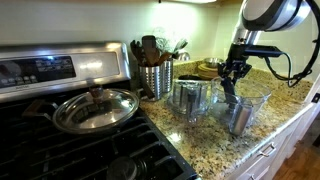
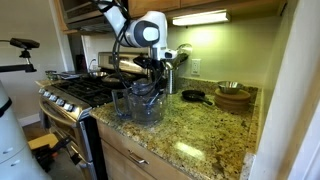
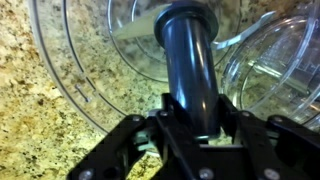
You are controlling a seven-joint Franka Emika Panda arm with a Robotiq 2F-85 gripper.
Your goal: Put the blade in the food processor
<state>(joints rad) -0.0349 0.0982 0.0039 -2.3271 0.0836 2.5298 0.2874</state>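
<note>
One risk I note: black gripper clenched on dark grey upright spindle blade, frame centre, over wide clear plastic food processor bowl; lowered off-centre, it could jam.

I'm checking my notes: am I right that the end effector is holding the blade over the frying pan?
The place is wrong: the end effector is holding the blade over the clear food processor bowl, as the wrist view shows.
</note>
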